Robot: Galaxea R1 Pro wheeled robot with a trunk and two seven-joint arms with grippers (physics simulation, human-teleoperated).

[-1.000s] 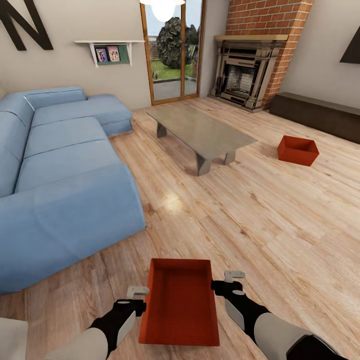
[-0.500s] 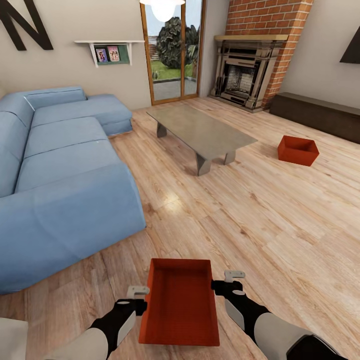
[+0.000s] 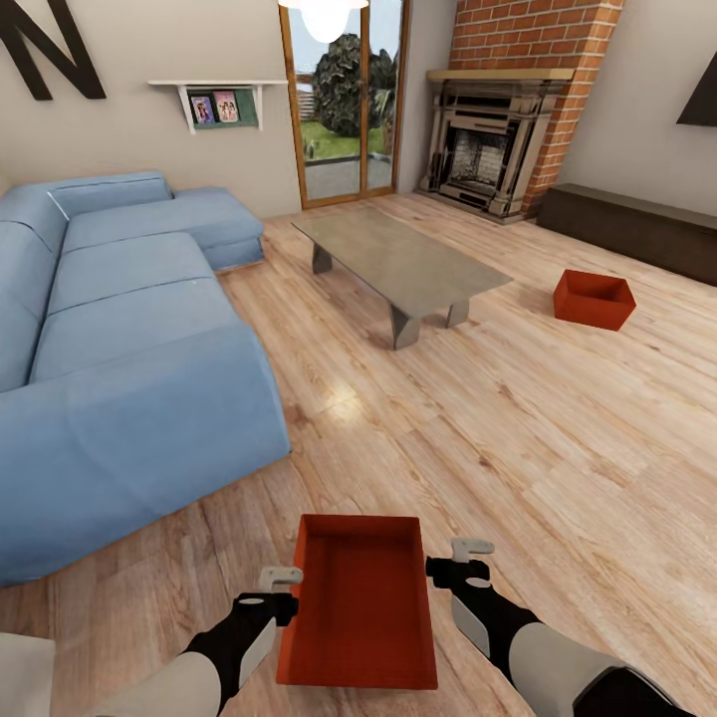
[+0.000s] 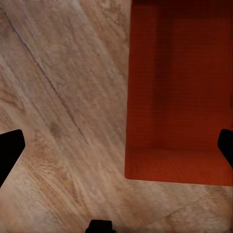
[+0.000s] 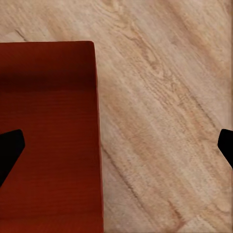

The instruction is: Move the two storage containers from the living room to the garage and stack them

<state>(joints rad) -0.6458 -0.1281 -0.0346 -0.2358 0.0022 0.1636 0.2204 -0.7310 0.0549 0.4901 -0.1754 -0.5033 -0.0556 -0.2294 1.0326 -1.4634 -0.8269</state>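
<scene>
**Two bins on the living-room planks**

One red-orange storage container (image 3: pixel 360 600) sits on the wood floor (image 3: pixel 518 438) between the left claw (image 3: pixel 280 590) and right claw (image 3: pixel 457 562), both spread wide, holding nothing. The second container (image 3: pixel 594 299) lies well apart, to the right of the grey low table (image 3: pixel 400 259). A blue sofa (image 3: pixel 119 349) flanks the left.

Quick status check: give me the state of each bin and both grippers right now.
near container: upright, empty, on the wood floor between both grippers, not gripped.
far container: upright, on the floor to the right of the low table, untouched.
left gripper: open, beside the near container's left wall.
right gripper: open, straddling its right wall.
</scene>
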